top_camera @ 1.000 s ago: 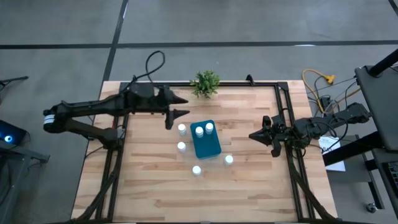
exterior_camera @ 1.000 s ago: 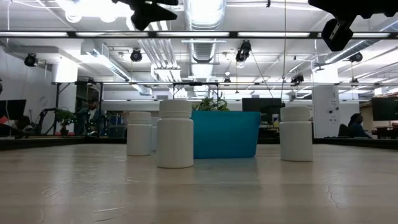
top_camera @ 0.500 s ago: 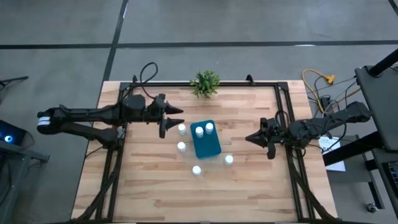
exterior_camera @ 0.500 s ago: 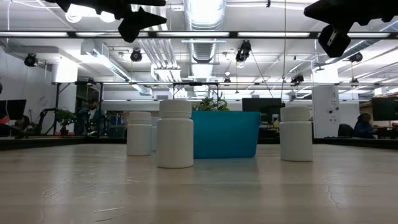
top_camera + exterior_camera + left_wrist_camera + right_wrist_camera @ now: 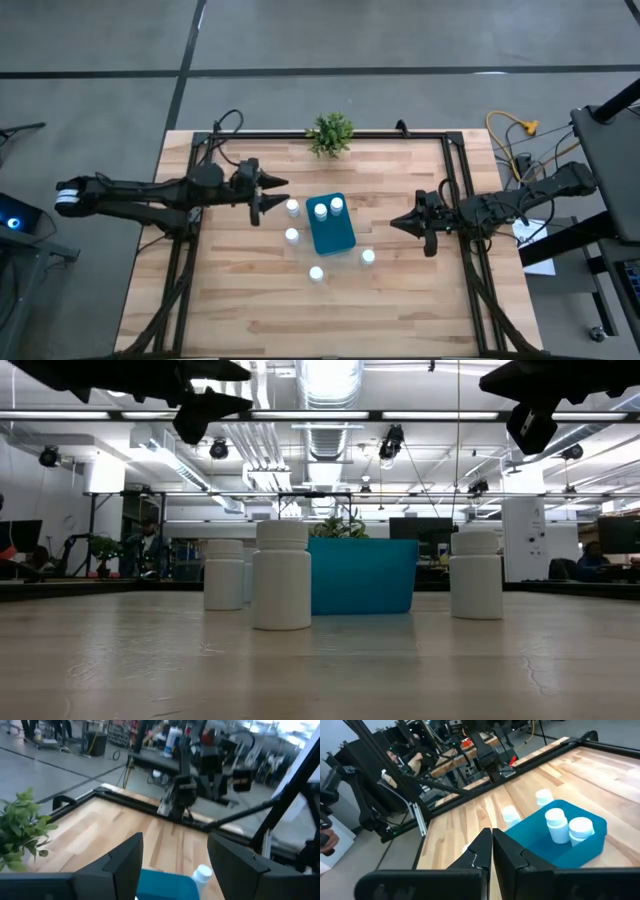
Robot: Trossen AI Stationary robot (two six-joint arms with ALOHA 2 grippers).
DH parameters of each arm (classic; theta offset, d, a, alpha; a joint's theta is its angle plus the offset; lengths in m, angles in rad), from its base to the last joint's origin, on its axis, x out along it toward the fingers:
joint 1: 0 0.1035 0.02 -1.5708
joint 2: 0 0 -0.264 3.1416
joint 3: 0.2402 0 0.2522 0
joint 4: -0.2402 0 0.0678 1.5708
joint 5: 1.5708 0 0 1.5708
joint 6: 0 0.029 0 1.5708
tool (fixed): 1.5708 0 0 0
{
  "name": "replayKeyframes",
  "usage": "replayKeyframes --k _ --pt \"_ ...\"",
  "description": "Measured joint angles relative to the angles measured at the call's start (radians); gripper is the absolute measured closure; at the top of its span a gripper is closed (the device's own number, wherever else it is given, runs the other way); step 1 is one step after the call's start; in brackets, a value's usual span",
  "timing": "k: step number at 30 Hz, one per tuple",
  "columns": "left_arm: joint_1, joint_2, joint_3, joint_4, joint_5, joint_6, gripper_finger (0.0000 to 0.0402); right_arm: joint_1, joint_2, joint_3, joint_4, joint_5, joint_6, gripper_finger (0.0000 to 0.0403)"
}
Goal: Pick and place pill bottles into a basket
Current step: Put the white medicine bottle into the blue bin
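Both arms have shifted left across the high view since the earlier frames. Table [image 5: 400,300] fills mid-frame. Basket [image 5: 331,228] sits center with two bottles [image 5: 328,208] inside; four loose bottles [image 5: 292,208] ring it. Left gripper [image 5: 272,192], fingers wide, hovers left of the basket; right gripper [image 5: 398,223], fingers pressed together, right of it.

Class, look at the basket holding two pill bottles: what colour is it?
The basket is teal-blue; the high view shows it best.
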Motion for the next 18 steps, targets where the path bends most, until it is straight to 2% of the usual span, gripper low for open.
replayKeyframes --k 7,12,18 --pt "-0.003 -0.111 -0.060 -0.018 -0.019 -0.012 0.0197 -0.013 0.020 0.000 0.010 0.000 0.005 0.0394" --pt "-0.009 -0.160 -0.087 -0.097 -0.022 -0.033 0.0197 -0.024 0.065 0.000 0.013 0.000 0.024 0.0394" --pt "-0.012 -0.201 -0.126 -0.099 -0.021 -0.038 0.0197 -0.024 0.128 0.000 0.064 -0.001 0.027 0.0394"
